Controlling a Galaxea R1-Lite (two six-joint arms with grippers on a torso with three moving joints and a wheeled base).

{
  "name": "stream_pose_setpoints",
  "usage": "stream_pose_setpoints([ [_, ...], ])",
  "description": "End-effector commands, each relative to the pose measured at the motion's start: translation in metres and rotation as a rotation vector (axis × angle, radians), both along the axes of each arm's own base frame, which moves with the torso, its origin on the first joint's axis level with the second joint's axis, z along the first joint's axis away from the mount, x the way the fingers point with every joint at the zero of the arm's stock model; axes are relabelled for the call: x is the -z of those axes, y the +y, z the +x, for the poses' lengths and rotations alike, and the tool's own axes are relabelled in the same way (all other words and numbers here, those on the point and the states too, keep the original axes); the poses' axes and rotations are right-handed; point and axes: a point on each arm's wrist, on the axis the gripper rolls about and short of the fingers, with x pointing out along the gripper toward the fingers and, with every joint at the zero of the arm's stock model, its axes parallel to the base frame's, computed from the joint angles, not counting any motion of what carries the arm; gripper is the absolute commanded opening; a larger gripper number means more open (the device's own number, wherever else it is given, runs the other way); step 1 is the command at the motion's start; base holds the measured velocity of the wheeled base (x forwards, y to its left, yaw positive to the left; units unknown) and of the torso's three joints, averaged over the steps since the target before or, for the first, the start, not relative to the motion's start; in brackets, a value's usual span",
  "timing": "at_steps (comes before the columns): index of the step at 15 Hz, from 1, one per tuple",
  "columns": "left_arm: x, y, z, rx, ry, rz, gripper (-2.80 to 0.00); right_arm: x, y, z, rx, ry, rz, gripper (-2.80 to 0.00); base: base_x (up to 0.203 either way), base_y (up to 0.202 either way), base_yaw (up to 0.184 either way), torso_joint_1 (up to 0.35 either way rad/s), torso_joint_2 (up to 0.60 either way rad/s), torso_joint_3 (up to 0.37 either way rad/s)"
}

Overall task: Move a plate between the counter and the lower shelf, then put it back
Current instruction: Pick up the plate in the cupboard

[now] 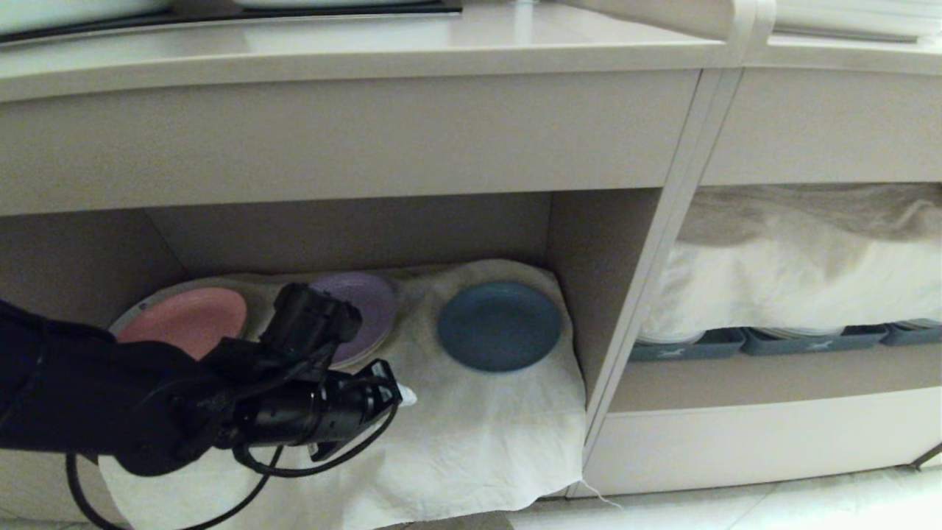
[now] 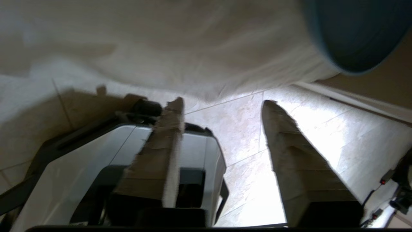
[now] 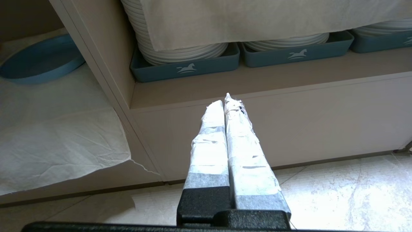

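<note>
A long beige tabletop [image 1: 368, 51] spans the top of the head view, w/ a thick front edge. Below it sits the lower shelf [image 1: 589, 258], an open beige compartment lined w/ a rumpled white cloth [image 1: 478, 434] that hangs over the front lip.

The plate [image 1: 499, 325], round, matte light blue, shallow raised rim, lies flat on the cloth at the right side of that shelf, close to the side wall. Nothing touches it.

To its left, near but apart, a purple plate [image 1: 368, 309]; further left, a pink plate [image 1: 184, 318].

The left tool [image 1: 401, 396] hangs in front of the shelf lip, left of the blue plate and apart from it. In the left wrist view its two fingers [image 2: 299, 167] stand apart w/ nothing between them: released, empty. The right tool [image 3: 227, 103] is parked low in front of the neighbouring cabinet, fingers pressed together, holding nothing.

That next compartment holds grey-blue trays [image 3: 186, 67] of stacked white plates [image 3: 180, 51] under another cloth.

Judgement: the plate is prob. stiff, light, breakable and a bit slick. Best hold looks like the near rim, one finger under, one over. The soft cloth may bunch under a finger; the side wall limits approach from the right, and the purple plate crowds the left.
</note>
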Motion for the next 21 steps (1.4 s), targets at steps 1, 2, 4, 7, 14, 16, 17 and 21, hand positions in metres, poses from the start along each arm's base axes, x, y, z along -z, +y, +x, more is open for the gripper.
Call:
stream_pose_setpoints([
  [1, 0.0, 0.005, -0.012, 0.003, 0.006, 0.003, -2.8, 0.0, 0.0, 0.0, 0.0, -0.001, 0.001, -2.8, 0.0, 0.0, 0.0, 0.0, 0.0, 0.0],
  [2, -0.001, 0.006, -0.016, 0.006, 0.006, 0.003, -2.8, 0.0, 0.0, 0.0, 0.0, -0.001, 0.002, -2.8, 0.0, 0.0, 0.0, 0.0, 0.0, 0.0],
  [4, -0.001, 0.009, -0.026, 0.019, 0.009, 0.007, -2.8, 0.0, 0.0, 0.0, 0.0, -0.001, 0.001, -2.8, 0.0, 0.0, 0.0, 0.0, 0.0, 0.0],
  [7, 0.003, 0.018, -0.044, 0.025, 0.024, 0.02, -2.8, 0.0, 0.0, 0.0, 0.0, -0.001, 0.0, -2.8, 0.0, 0.0, 0.0, 0.0, 0.0, 0.0],
  [14, 0.016, 0.032, -0.061, -0.103, 0.034, 0.127, -2.8, 0.0, 0.0, 0.0, 0.0, -0.001, 0.0, -2.8, 0.0, 0.0, 0.0, 0.0, 0.0, 0.0],
  [16, 0.018, 0.033, -0.059, -0.172, 0.02, 0.158, -2.8, 0.0, 0.0, 0.0, 0.0, -0.001, 0.0, -2.8, 0.0, 0.0, 0.0, 0.0, 0.0, 0.0],
  [17, 0.021, 0.033, -0.058, -0.2, 0.016, 0.183, -2.8, 0.0, 0.0, 0.0, 0.0, -0.001, 0.0, -2.8, 0.0, 0.0, 0.0, 0.0, 0.0, 0.0],
  [21, 0.025, 0.021, -0.063, -0.274, -0.018, 0.236, -2.8, 0.0, 0.0, 0.0, 0.0, -0.001, 0.0, -2.8, 0.0, 0.0, 0.0, 0.0, 0.0, 0.0],
])
